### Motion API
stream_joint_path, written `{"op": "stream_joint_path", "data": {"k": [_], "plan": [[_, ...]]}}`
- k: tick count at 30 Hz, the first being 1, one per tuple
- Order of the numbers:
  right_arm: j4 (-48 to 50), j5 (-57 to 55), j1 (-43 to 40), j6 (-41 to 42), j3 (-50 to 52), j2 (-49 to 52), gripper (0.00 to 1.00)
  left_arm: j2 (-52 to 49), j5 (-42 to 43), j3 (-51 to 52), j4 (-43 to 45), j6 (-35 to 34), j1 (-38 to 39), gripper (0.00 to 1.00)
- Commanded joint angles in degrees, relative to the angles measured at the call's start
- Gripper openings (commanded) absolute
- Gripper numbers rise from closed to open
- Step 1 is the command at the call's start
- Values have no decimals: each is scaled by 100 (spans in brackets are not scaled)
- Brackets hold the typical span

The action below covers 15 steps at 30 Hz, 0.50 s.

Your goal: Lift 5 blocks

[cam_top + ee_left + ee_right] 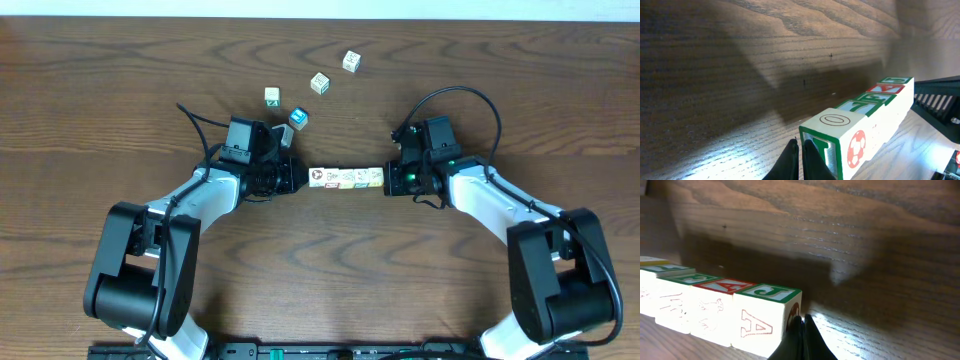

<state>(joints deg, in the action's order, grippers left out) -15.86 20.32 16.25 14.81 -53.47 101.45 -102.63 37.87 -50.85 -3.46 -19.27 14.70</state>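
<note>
— So, starting at the left: what is the left gripper (293, 178) doing?

— Its two fingers are pressed together with nothing between them. The closed tip butts against the left end of the blocks (345, 178), five cream cubes in one straight row across the middle of the table (100, 90).

— Anything readable at that end?

— From the left wrist, the nearest block (840, 135) has an outlined "O" inside an oval on top and a red ball-like picture on its side. Its end face is framed in green, with a green letter I can't make out. Further along, the tops run green, red, green.

— And behind the row?

— Four loose cubes, all apart from it. First a green-printed cube (272, 96), then a blue-topped cube (298, 118) just beside the left wrist. After those come a pale cube (319, 83) and a far cube (350, 61), the one furthest right.

— The right end?

— From the right wrist, the last block (765, 317) has a green-bordered top with what looks like a "J", and a red "A" on its front. Its neighbour's top is bordered red, the letter unclear, with a faint line drawing below.

— And the right gripper (388, 180)?

— Also closed tight on nothing, its tip touching the row's right end. Whether the row rests on the wood or hangs clear of it, I cannot tell.
</note>
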Motion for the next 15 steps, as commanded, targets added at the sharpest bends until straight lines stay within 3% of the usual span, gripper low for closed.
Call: {"op": "stream_joint_path", "data": {"k": [1, 15], "plan": [[79, 1255, 227, -26, -203, -369, 1, 92, 647, -216, 59, 74, 291, 7], [70, 1255, 229, -26, -203, -470, 1, 118, 656, -334, 55, -17, 291, 7]]}}
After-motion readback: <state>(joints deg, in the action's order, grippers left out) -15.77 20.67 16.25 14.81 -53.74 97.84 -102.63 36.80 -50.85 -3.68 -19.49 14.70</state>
